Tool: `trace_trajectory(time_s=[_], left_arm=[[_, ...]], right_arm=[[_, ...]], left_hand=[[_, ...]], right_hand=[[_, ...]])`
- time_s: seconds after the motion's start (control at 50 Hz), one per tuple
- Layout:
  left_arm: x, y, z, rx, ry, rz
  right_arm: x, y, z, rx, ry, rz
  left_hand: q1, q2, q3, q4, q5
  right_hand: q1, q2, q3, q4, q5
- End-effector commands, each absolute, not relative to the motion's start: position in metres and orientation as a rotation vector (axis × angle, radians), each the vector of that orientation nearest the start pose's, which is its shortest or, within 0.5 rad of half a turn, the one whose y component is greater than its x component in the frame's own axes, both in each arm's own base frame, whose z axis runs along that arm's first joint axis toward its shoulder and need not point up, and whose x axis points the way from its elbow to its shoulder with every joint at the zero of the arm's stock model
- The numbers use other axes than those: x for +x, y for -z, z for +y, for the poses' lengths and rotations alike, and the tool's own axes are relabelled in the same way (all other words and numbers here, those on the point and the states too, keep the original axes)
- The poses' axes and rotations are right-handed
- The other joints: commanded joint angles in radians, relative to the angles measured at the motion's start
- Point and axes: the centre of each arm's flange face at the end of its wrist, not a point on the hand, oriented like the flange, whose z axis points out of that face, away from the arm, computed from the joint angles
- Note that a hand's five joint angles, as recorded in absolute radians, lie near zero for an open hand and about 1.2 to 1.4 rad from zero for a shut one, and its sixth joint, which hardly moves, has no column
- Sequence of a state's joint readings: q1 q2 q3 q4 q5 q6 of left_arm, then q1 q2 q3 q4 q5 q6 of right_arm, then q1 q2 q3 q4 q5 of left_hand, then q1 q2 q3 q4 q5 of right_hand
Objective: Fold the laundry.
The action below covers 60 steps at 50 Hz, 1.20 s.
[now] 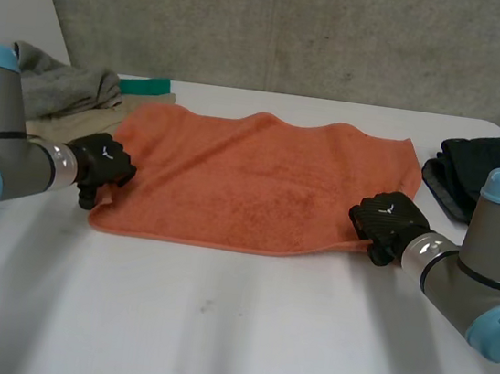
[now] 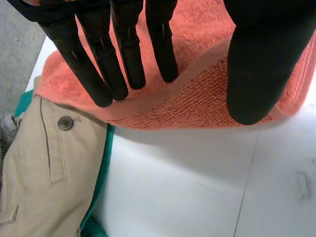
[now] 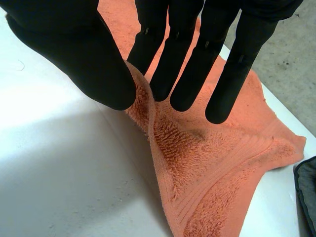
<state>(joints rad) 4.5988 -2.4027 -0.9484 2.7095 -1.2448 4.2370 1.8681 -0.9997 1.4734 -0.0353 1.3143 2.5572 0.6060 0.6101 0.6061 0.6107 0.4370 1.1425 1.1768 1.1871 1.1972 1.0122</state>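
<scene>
Orange towel spread flat across the middle of the worktop, long side facing the robot, far edge a bit wavy.

Right hand at the near right corner: thumb and straight fingers closed on a raised ridge of towel, so it has hold. Left hand at the near left corner: fingers straight and lying on the pile, thumb spread wide out over the hem. Towel lies between them, no pinch seen yet, so this hand reads as open.

Step in hand, as I judge it: take both near corners for the first fold, near edge over to far edge. To do it well:
- close the left pinch on the hem before any lift
- raise both corners together and level, so the edge stays taut
- lay the corners onto the far corners, not short of them

Rest of the laundry lies loose on the worktop, not in any basket. Beside the left hand: khaki trousers on a green cloth, grey garment behind. Beyond the right corner: black clothes, apart from the towel
</scene>
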Motion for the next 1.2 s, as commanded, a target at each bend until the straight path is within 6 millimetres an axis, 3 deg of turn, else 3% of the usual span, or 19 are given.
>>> trace_trajectory(time_s=[0.02,0.06,0.12,0.28,0.36,0.46,0.56,0.78,1.0,1.2], left_arm=[[-0.197,-0.143,-0.387,1.713,1.333,2.031],[-0.194,-0.141,-0.387,1.726,1.337,2.029],[-0.191,-0.141,-0.386,1.745,1.369,2.029],[-0.178,-0.153,-0.388,1.653,1.407,2.054],[-0.175,-0.162,-0.39,1.552,1.475,2.104],[-0.174,-0.172,-0.394,1.41,1.566,2.184],[-0.171,-0.179,-0.396,1.293,1.606,2.242],[-0.168,-0.188,-0.401,1.127,1.677,2.308],[-0.172,-0.188,-0.4,1.136,1.685,2.308],[-0.169,-0.191,-0.401,1.113,1.692,2.307]], right_arm=[[0.254,-0.144,-0.305,-1.289,1.669,2.249],[0.253,-0.144,-0.305,-1.287,1.67,2.252],[0.253,-0.144,-0.305,-1.285,1.67,2.252],[0.254,-0.15,-0.295,-1.253,1.581,2.291],[0.247,-0.16,-0.296,-1.19,1.52,2.361],[0.22,-0.179,-0.324,-0.989,1.532,2.474],[0.201,-0.18,-0.337,-0.869,1.503,2.548],[0.167,-0.157,-0.351,-0.907,1.506,2.635],[0.174,-0.138,-0.351,-0.577,1.523,2.58],[0.188,-0.12,-0.35,-0.502,1.532,2.546]], left_hand=[[0.191,0.187,0.191,0.187,0.186],[0.27,0.266,0.27,0.266,0.265],[0.765,0.761,0.765,0.761,0.76],[0.79,0.786,0.79,0.786,0.785],[0.79,0.786,0.79,0.786,0.785],[0.79,0.786,0.79,0.786,0.785],[0.79,0.786,0.79,0.786,0.785],[0.79,0.786,0.79,0.786,0.785],[0.79,0.786,0.79,0.786,0.785],[0.79,0.786,0.79,0.786,0.785]], right_hand=[[0.254,0.219,0.209,0.199,0.21],[0.254,0.219,0.209,0.199,0.21],[0.254,0.219,0.209,0.199,0.21],[0.254,0.219,0.209,0.199,0.21],[-0.631,-0.666,-0.676,-0.686,-0.676],[-0.824,-0.858,-0.868,-0.878,-0.868],[-0.798,-0.832,-0.842,-0.852,-0.842],[-0.622,-0.656,-0.666,-0.676,-0.666],[-0.66,-0.694,-0.704,-0.714,-0.704],[-0.671,-0.706,-0.716,-0.726,-0.716]])
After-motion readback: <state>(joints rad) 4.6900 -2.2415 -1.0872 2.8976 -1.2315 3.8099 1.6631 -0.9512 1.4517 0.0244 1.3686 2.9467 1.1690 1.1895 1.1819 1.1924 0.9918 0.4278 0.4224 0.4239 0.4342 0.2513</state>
